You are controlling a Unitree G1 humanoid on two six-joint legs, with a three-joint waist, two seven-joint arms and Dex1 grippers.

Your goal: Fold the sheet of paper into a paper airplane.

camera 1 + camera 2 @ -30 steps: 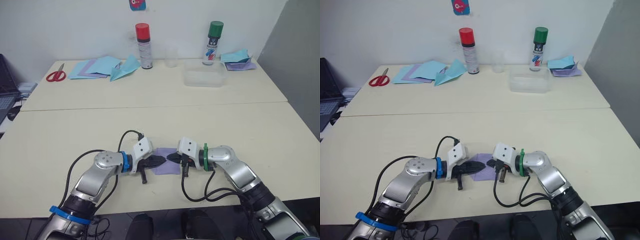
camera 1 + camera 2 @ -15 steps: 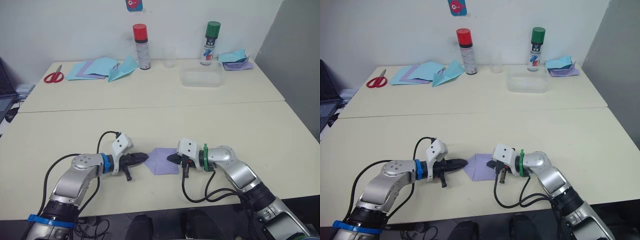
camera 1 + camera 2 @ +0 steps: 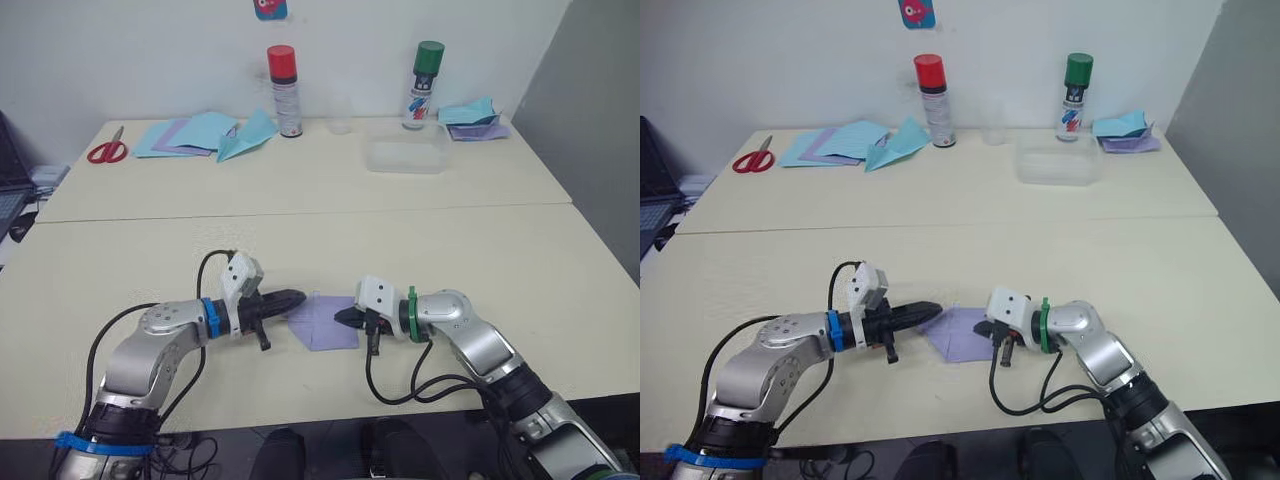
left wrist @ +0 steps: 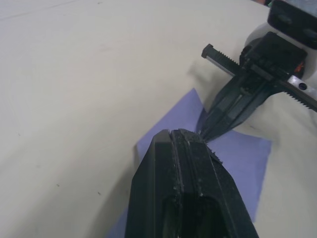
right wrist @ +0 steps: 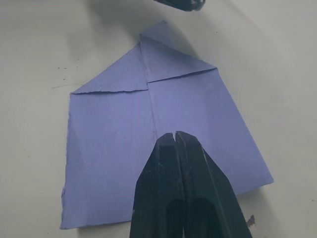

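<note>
Two grippers are seen at the lavender sheet of paper point(image 3: 325, 321), which lies flat on the near table point(image 3: 560, 270) with two corners folded into a point. The left gripper point(image 3: 299, 296) is held just above that point with its jaws pressed shut on nothing. The right gripper point(image 3: 338, 314) is pressed down on the paper's middle, its jaws shut too.

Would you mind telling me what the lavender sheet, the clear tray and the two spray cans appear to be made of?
The sheet of paper: thin matte paper, with sharp creases and a ragged edge. The tray: probably clear plastic, since the table shows through its walls. The red-capped can and green-capped can: likely metal bodies with glossy plastic caps, though the look leaves that open.
</note>
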